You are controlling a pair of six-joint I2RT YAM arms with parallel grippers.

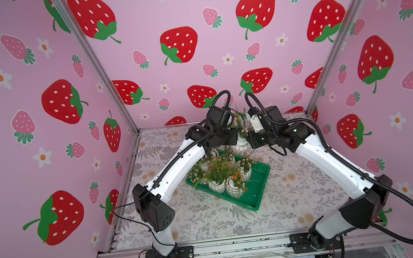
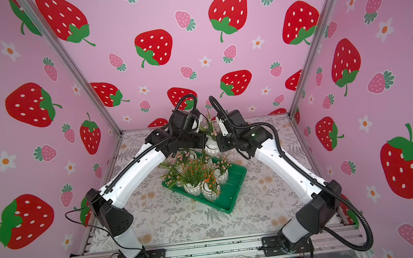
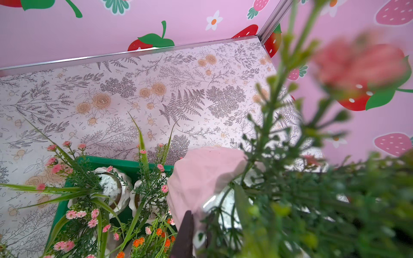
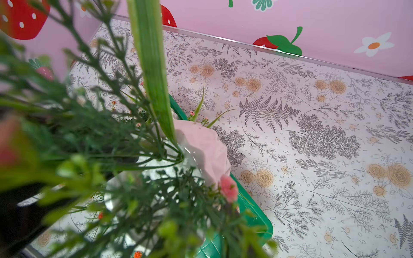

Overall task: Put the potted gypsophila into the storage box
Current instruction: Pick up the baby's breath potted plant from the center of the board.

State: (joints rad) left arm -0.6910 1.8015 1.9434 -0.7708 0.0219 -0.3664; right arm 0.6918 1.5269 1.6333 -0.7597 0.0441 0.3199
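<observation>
The pot (image 1: pixel 240 145) (image 2: pixel 212 148) is held up in the air, upright, between the two grippers. Its sprigs with small pink flowers rise up between the two wrists. From the top views it seems to be just inside the tray rim, but it hangs well above the height of the tray.

The left gripper (image 1: pixel 234 135) is clenched on this pot. In the left wrist view its dark finger is on the pot. The right gripper (image 1: pixel 249 140) comes from the opposite side. In the right wrist view its fingers are hidden behind blurred green. If this claw really grips or only stands around the pot, the pictures do not show.

Inside the tray the other pots (image 1: pixel 217 186) (image 2: pixel 193 188) stand upright and crowded together, touching, in the half nearer the left arm. Their sprigs carry pink and orange flowers. The half nearer the right arm shows bare green floor.

The tray lies aslant on the table (image 1: pixel 210 221), which has a printed fern and rose cover.
</observation>
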